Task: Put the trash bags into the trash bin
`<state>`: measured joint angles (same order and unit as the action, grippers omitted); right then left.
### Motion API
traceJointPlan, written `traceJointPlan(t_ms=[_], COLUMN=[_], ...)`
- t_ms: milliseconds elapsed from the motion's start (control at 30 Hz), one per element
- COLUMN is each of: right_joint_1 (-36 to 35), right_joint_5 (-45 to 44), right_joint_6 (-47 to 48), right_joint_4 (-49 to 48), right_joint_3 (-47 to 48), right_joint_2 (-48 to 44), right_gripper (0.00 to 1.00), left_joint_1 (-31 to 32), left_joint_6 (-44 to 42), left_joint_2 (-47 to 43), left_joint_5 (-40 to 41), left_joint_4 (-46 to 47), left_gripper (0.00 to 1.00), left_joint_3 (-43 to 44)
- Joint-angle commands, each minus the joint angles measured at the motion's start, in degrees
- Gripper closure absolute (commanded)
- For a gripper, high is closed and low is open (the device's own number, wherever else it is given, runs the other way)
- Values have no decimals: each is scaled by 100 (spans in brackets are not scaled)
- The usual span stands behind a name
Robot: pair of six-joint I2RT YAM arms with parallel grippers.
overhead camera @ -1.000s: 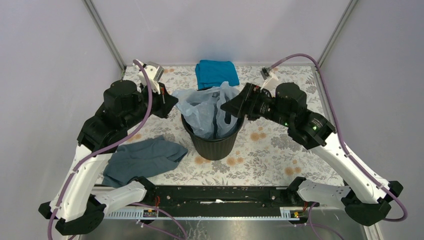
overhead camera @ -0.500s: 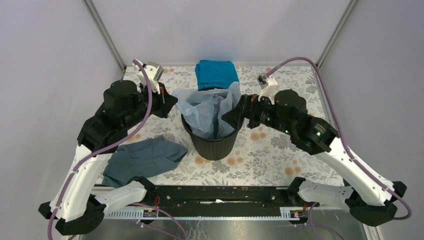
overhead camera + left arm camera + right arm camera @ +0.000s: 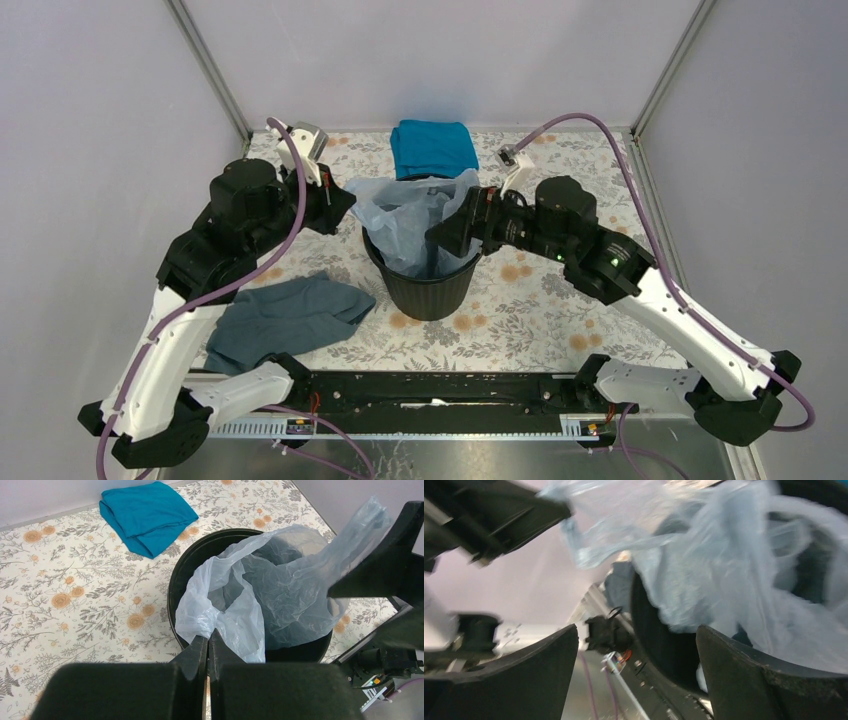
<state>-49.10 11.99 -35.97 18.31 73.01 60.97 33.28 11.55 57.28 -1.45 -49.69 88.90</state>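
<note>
a: where is the trash bag (image 3: 405, 215)?
b: mostly down inside the trash bin (image 3: 430, 290), which stands upright in the middle of the flowered table (image 3: 540, 300). the film is bunched and wrinkled and fills the mouth. its left edge spills over the rim, and a pointed flap stands up on the right side.
a: and the left gripper (image 3: 207, 647)?
b: its two fingers are pressed together with hardly a gap. a gathered bit of the trash bag (image 3: 280, 580) runs down into the tips, just outside the left rim of the trash bin (image 3: 192, 560). so it has the bag pinched.
a: the right gripper (image 3: 634, 630)?
b: spread wide. in its own view the fingers stand far apart. between them show the dark wall of the trash bin (image 3: 659, 630) and the pale film of the trash bag (image 3: 724, 555), both blurred. it has hold of nothing. seen from above, the right gripper (image 3: 447, 232) hangs at the bin's right rim, beside the raised flap.
a: anything else about?
b: a folded teal cloth (image 3: 432, 147) lies behind the bin, and a crumpled grey cloth (image 3: 285, 312) lies on the table to the bin's front left, apart from it.
</note>
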Motion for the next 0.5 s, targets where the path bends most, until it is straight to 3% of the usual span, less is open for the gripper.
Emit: traceJointPlan(t_ms=[0, 133, 300, 467], right_joint_1=[-11, -15, -13, -15], right_joint_5=[-1787, -2655, -3253, -3699], right_joint_6=[-75, -69, -104, -143], right_joint_4=[511, 956, 794, 744], right_joint_3=[370, 501, 256, 242], right_joint_2=[123, 168, 25, 313], right_gripper=[10, 18, 26, 25], left_joint_1=[-14, -15, -21, -15], left_joint_6=[49, 53, 53, 75], left_joint_2=[-47, -72, -56, -60], left_joint_5=[14, 13, 22, -12], left_joint_4=[171, 171, 179, 175], left_gripper=[100, 100, 100, 100], left_joint_3=[240, 237, 238, 250])
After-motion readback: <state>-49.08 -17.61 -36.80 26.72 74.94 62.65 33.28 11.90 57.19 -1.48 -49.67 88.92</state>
